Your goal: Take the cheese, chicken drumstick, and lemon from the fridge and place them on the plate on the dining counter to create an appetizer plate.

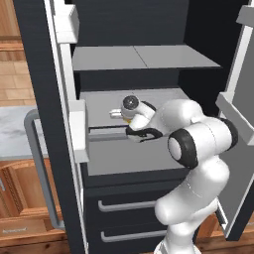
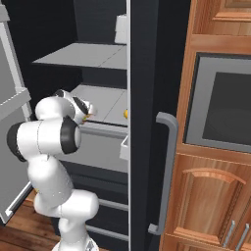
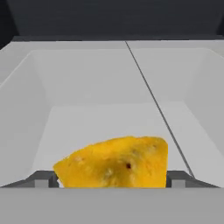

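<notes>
Two dark fingertips of the pincer stand wide apart — one at each side of the cheese, at 6 o'clock in the hand view, on a light grey shelf inside the fridge.

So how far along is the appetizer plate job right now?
Early. Done: the fridge stands open, arm reaching onto a shelf. In hand: the open gripper straddles the cheese, not clamped yet. Left: carrying it out, and all other steps.

Yellow-orange speckled cheese on a light grey shelf inside the dark fridge.
</notes>
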